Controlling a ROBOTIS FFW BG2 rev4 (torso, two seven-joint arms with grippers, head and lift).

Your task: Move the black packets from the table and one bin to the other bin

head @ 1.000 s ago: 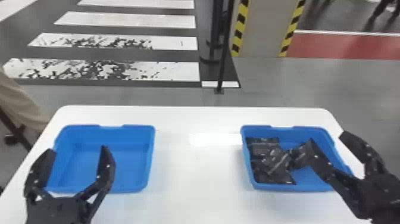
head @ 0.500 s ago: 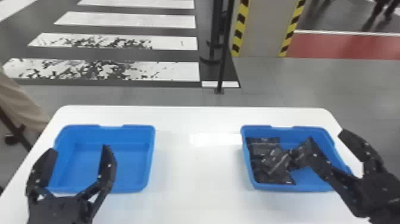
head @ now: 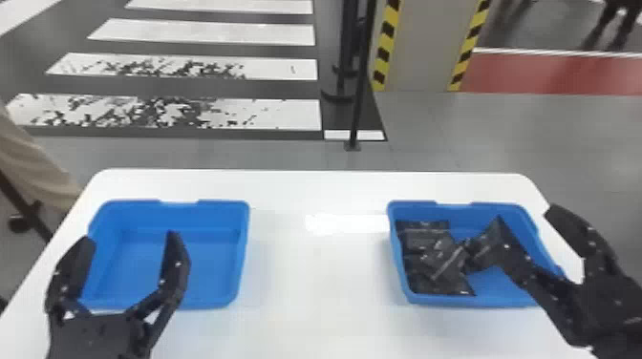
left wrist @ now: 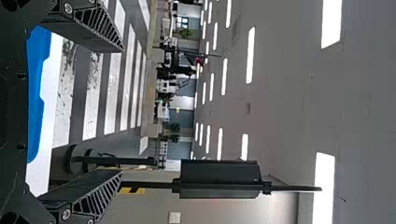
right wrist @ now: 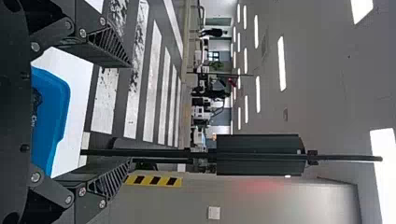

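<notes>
In the head view, my left gripper point(head: 126, 248) stands open over the near part of the left blue bin point(head: 242, 258), which holds no packets. My right gripper point(head: 530, 229) is open above the right side of the right blue bin point(head: 399, 267), its left finger in front of the bin's inside. Several black packets point(head: 442, 260) lie heaped in that bin's left half. In the left wrist view, my left gripper point(left wrist: 123, 109) has its fingers wide apart with nothing between them. The right wrist view has my right gripper point(right wrist: 130, 112) less widely spread, and a bit of black packet point(right wrist: 36, 100) inside the bin.
A white table point(head: 315, 286) carries both bins, with a bright reflection between them. Beyond its far edge stands a black post point(head: 358, 95) on the floor. A person's sleeve or trouser leg point(head: 33, 162) is beside the table's left edge.
My left gripper has shifted very slightly to the right, and my right gripper has moved a little left. The packets and bins have stayed where they were.
</notes>
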